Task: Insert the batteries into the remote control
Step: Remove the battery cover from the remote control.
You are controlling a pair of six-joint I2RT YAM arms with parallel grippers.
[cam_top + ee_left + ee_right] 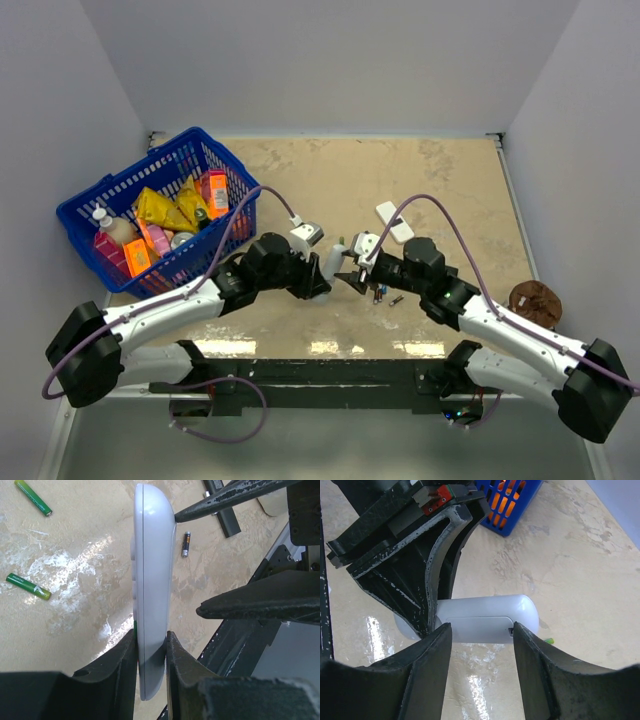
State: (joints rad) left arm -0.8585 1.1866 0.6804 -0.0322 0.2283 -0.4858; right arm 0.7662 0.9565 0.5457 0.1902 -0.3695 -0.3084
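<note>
My left gripper is shut on the slim white remote control and holds it on edge above the table. In the right wrist view the remote shows its back with the battery cover closed. My right gripper is open, its jaws standing either side of that cover; one fingertip touches the remote's back. Batteries lie on the table: two green ones and some dark ones. In the top view both grippers meet at the table's middle, with batteries just below.
A blue basket of packets and bottles stands at the left. A white flat piece lies behind the right gripper. A brown round object sits at the right edge.
</note>
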